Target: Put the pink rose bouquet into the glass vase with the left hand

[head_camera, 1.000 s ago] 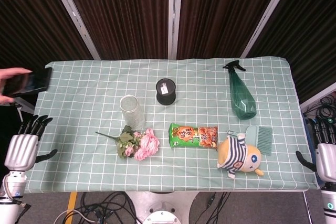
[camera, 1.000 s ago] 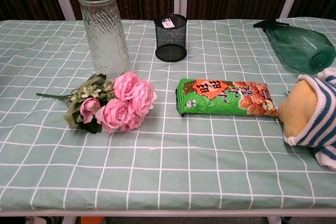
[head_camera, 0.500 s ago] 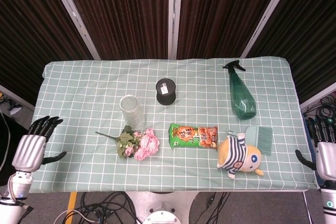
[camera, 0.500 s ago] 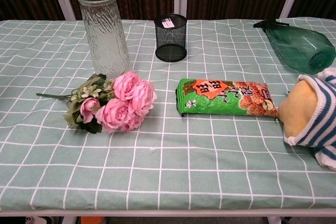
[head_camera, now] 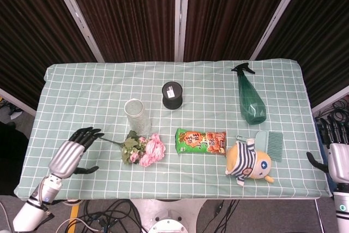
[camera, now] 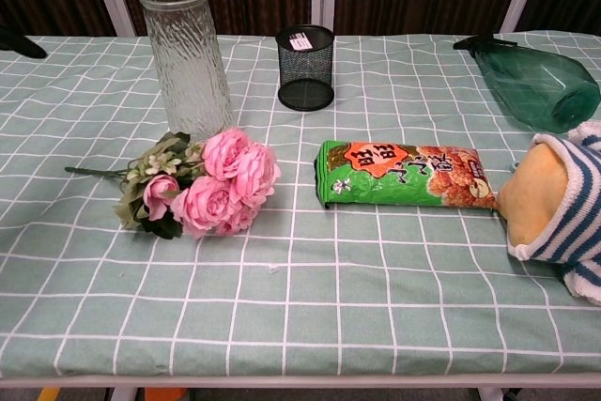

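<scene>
Pink silk roses, the pink rose bouquet (head_camera: 144,150), lie flat on the checked green tablecloth (head_camera: 82,96), blooms toward the snack bag (head_camera: 200,141) and the thin stem pointing out to the left. Just behind them stands the glass vase (head_camera: 137,115), upright, its mouth holding nothing. The left hand (head_camera: 72,154) hovers over the near left part of the table, dark fingers (head_camera: 87,134) spread apart and reaching toward the stem's tip, gripping nothing. The right hand (head_camera: 337,156) hangs off the table's right edge, fingers pointing up and loosely apart. A black mesh cup (head_camera: 172,94) sits behind the vase; a green spray bottle (head_camera: 250,99), a brush (head_camera: 268,143) and a striped plush toy (head_camera: 248,160) lie to the right.
</scene>
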`<move>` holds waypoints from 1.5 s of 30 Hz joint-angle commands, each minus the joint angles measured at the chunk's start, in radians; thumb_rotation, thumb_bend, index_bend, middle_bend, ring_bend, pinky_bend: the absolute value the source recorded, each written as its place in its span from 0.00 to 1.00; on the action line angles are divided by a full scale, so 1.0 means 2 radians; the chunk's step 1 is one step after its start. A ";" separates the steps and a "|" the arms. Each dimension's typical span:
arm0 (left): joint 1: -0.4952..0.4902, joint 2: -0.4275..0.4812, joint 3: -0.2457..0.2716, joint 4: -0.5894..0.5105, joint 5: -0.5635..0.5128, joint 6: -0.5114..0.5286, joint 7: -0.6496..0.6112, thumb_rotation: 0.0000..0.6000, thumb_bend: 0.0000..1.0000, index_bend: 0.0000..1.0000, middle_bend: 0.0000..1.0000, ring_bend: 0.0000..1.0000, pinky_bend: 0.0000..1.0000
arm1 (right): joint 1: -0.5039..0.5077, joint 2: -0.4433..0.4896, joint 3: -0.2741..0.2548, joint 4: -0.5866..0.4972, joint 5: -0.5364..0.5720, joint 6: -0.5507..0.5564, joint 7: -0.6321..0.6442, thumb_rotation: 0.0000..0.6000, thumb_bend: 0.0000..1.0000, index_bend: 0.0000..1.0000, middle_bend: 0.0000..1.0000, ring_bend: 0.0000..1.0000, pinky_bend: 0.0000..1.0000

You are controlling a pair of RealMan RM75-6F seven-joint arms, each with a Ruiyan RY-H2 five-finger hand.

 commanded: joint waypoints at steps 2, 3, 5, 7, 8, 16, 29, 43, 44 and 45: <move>-0.036 -0.006 -0.005 -0.037 -0.009 -0.051 0.002 1.00 0.01 0.14 0.08 0.05 0.12 | 0.004 0.002 0.002 -0.002 0.006 -0.007 -0.005 1.00 0.14 0.00 0.00 0.00 0.00; -0.042 -0.009 -0.006 -0.042 -0.013 -0.059 0.006 1.00 0.00 0.14 0.08 0.05 0.12 | 0.005 0.002 0.002 -0.002 0.007 -0.009 -0.005 1.00 0.14 0.00 0.00 0.00 0.00; -0.054 -0.017 -0.010 -0.048 -0.023 -0.076 0.014 1.00 0.00 0.14 0.08 0.05 0.12 | 0.007 0.001 0.002 -0.002 0.009 -0.012 -0.005 1.00 0.14 0.00 0.00 0.00 0.00; -0.065 -0.027 -0.015 -0.049 -0.034 -0.090 0.019 1.00 0.00 0.14 0.08 0.05 0.12 | 0.008 0.000 0.002 -0.001 0.009 -0.014 -0.007 1.00 0.15 0.00 0.00 0.00 0.00; -0.069 -0.031 -0.017 -0.048 -0.039 -0.096 0.020 1.00 0.00 0.14 0.08 0.05 0.12 | 0.008 -0.001 0.002 0.000 0.009 -0.014 -0.008 1.00 0.15 0.00 0.00 0.00 0.00; -0.102 -0.070 -0.034 -0.038 -0.082 -0.128 0.043 1.00 0.00 0.14 0.08 0.04 0.12 | 0.008 -0.003 0.001 0.004 0.011 -0.013 -0.003 1.00 0.15 0.00 0.00 0.00 0.00; -0.156 -0.114 -0.047 -0.024 -0.140 -0.185 0.064 1.00 0.00 0.14 0.06 0.04 0.12 | 0.009 -0.006 -0.002 0.014 0.013 -0.019 0.009 1.00 0.15 0.00 0.00 0.00 0.00; -0.189 -0.155 -0.048 0.029 -0.208 -0.202 0.103 1.00 0.00 0.14 0.05 0.04 0.12 | 0.007 -0.008 -0.003 0.030 0.016 -0.022 0.029 1.00 0.15 0.00 0.00 0.00 0.00; -0.191 -0.157 -0.048 0.031 -0.210 -0.204 0.104 1.00 0.00 0.14 0.05 0.04 0.12 | 0.007 -0.008 -0.003 0.031 0.016 -0.023 0.030 1.00 0.15 0.00 0.00 0.00 0.00; -0.193 -0.158 -0.048 0.033 -0.213 -0.205 0.103 1.00 0.00 0.14 0.05 0.04 0.12 | 0.007 -0.009 -0.003 0.032 0.016 -0.024 0.031 1.00 0.15 0.00 0.00 0.00 0.00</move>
